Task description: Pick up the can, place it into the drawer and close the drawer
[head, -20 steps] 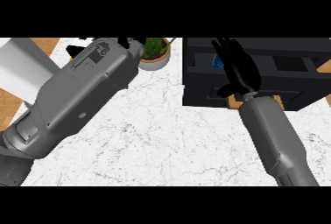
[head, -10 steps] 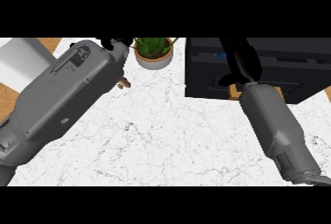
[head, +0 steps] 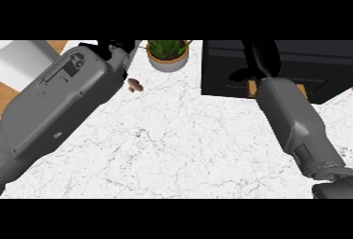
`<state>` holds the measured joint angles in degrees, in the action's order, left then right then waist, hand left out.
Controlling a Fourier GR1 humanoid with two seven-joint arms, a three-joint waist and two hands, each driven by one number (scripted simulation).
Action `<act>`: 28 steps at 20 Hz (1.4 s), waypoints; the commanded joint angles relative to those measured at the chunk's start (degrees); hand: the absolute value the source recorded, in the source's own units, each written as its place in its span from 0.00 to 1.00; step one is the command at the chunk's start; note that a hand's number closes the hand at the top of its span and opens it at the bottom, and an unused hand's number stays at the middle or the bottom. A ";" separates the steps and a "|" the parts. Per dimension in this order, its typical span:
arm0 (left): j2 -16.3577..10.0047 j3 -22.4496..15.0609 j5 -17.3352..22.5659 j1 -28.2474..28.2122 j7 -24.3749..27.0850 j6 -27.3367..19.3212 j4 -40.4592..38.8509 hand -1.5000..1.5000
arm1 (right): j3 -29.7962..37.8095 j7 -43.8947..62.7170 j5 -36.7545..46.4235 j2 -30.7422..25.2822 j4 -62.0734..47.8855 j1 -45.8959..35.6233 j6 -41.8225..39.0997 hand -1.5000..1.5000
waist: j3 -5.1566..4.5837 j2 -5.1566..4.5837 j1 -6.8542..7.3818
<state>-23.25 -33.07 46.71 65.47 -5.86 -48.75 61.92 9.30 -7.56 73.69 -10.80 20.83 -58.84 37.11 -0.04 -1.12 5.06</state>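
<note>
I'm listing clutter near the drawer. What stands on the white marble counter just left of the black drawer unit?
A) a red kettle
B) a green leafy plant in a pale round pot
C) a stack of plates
B: the green leafy plant in a pale round pot stands on the white marble counter, left of the black drawer unit.

The potted plant [head: 167,58] loses its leaf tips to the view's upper edge. Just left of the plant, the left hand [head: 116,46] shows only as a dark scrap at that edge, the rest cut off or hidden behind its grey forearm [head: 62,102]. Below and left of the plant lies a small brown thing [head: 135,85], too small to name. Right of the plant, the black cabinet [head: 317,60] runs past the upper and right edges. The right hand [head: 262,60] before it, black on black, is cut off above.
</note>
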 commanded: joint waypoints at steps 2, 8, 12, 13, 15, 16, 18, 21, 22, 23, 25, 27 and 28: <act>0.22 0.27 -1.00 -0.43 -0.33 -0.01 1.25 0.00 | 1.12 1.17 0.66 -0.39 -4.99 -4.76 3.11 0.00 | 0.18 -0.75 0.20; -2.86 0.69 -0.76 0.30 -3.82 1.61 3.58 0.00 | 2.23 1.63 0.59 -4.65 -7.79 -9.92 -0.38 0.00 | 0.18 -1.03 1.28; -1.87 0.41 -1.95 -2.40 -2.64 -0.67 4.83 0.00 | 2.36 1.30 0.66 -4.04 -9.31 -10.86 -0.70 0.00 | 0.17 -0.80 0.90; -3.66 0.64 -1.68 -1.78 -3.70 0.71 5.45 0.00 | 3.71 -1.11 -1.12 -4.46 -9.45 -11.87 -2.83 0.00 | 0.21 -0.97 1.69; -3.72 0.60 -1.26 -1.78 -4.66 1.06 6.49 0.00 | 6.18 -5.58 -4.46 -3.37 -9.63 -13.17 -6.40 0.00 | 0.29 -1.18 2.41; -3.07 0.22 -1.62 -3.29 -4.18 -0.66 8.31 0.00 | 8.55 -6.99 -7.37 -1.51 -9.52 -12.97 -7.61 0.00 | 0.29 -0.55 2.21; -4.17 0.77 -1.60 -3.53 -3.94 0.61 7.01 0.00 | 13.77 -9.81 -13.12 -1.23 -8.61 -13.73 -9.92 0.00 | 0.39 -0.72 1.25; -5.06 1.06 -1.48 -4.03 -4.24 1.21 8.09 0.00 | 19.38 -12.50 -19.02 0.63 -9.06 -12.43 -12.03 0.00 | 0.46 -0.69 1.22; -4.49 0.08 -2.13 -4.33 -4.14 0.37 8.51 0.00 | 21.18 -12.79 -20.84 0.32 -8.64 -13.84 -13.41 0.00 | 0.49 -0.56 1.40; -4.35 0.94 -1.80 -4.95 -3.41 0.65 8.75 0.00 | 22.47 -13.50 -22.11 0.60 -8.43 -13.75 -13.23 0.00 | 0.42 -0.83 1.42; -4.57 0.78 -1.97 -3.59 -5.09 0.00 9.31 0.00 | 23.59 -16.14 -23.21 -0.36 -8.91 -13.06 -15.15 0.00 | 0.39 -0.75 0.78; -6.02 0.54 -1.75 -4.42 -6.58 0.60 11.01 0.00 | 24.73 -15.87 -24.31 0.06 -9.16 -13.71 -15.51 0.00 | 0.30 -0.57 1.53; -6.17 1.36 -1.69 -4.98 -5.74 1.19 10.64 0.00 | 25.40 -17.22 -25.01 -1.79 -8.84 -13.88 -16.78 0.00 | 0.26 -0.89 1.15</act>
